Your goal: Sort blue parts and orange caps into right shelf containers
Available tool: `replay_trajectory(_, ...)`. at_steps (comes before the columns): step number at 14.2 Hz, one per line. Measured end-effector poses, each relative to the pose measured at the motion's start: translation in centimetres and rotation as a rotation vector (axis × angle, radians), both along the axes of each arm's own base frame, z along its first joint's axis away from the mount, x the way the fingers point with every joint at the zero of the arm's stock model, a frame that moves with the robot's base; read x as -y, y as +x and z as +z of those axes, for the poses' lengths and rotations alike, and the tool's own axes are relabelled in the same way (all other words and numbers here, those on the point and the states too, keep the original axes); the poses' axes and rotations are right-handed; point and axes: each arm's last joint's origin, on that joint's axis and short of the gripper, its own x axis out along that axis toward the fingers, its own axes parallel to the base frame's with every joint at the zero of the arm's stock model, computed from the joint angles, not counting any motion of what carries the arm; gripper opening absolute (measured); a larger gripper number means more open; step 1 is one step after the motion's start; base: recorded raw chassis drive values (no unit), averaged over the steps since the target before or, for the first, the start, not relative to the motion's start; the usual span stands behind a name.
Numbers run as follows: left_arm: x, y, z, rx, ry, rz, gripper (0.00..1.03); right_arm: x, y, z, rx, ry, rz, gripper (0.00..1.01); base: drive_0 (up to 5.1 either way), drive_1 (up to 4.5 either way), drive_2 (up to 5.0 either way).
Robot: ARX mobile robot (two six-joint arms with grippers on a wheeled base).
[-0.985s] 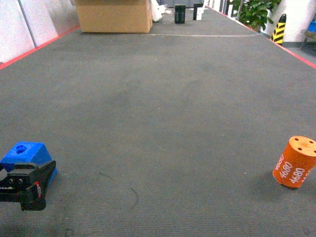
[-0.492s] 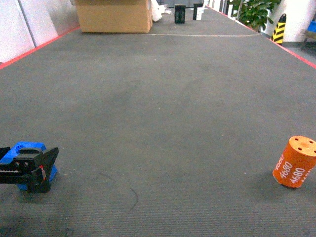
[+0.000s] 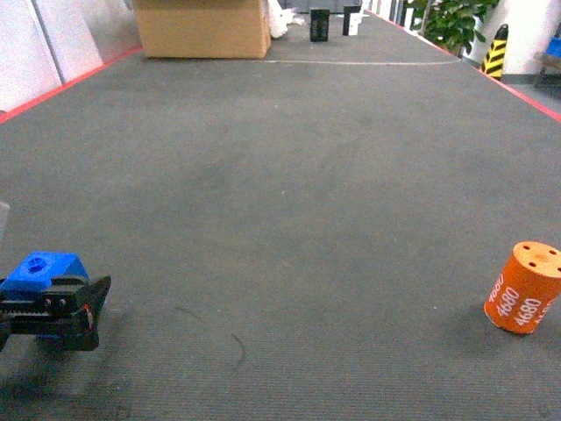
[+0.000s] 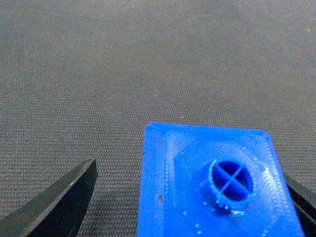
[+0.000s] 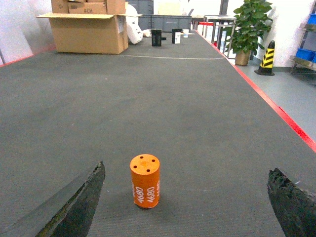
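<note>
Fingers (image 4: 54,207) of the left gripper (image 3: 53,307) straddle the blue part (image 4: 217,182), spread and not yet touching; closing squarely on its flat sides looks wise. The right gripper's fingers (image 5: 74,202), wide apart, face an upright orange cap (image 5: 145,180) on the grey floor (image 3: 289,175).

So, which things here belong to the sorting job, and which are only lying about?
Belong to the job:
- blue part, between the left gripper's fingers
- orange cap, upright on the floor, ahead of the open right gripper

Only lying about:
- cardboard box
- potted plant
- striped cone
</note>
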Motion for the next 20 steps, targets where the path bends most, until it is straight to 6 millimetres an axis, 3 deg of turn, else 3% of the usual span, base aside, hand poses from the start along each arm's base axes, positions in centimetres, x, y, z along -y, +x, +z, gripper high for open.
replay_trajectory(6,-1.0,0.6,-0.3,0.001,-0.005,0.024,0.98,0.0,0.0,0.0,0.000,0.000,0.000,0.98,0.0,0.00,0.0)
replay_trajectory(15,-0.3,2.0,0.3,0.045,-0.005,-0.004,0.98,0.0,0.0,0.0,0.000,0.000,0.000,0.98,0.0,0.00,0.0)
replay_trajectory(20,-0.4,2.5,-0.6,0.027,-0.006,-0.003,0.98,0.0,0.0,0.0,0.000,0.000,0.000,0.98,0.0,0.00,0.0)
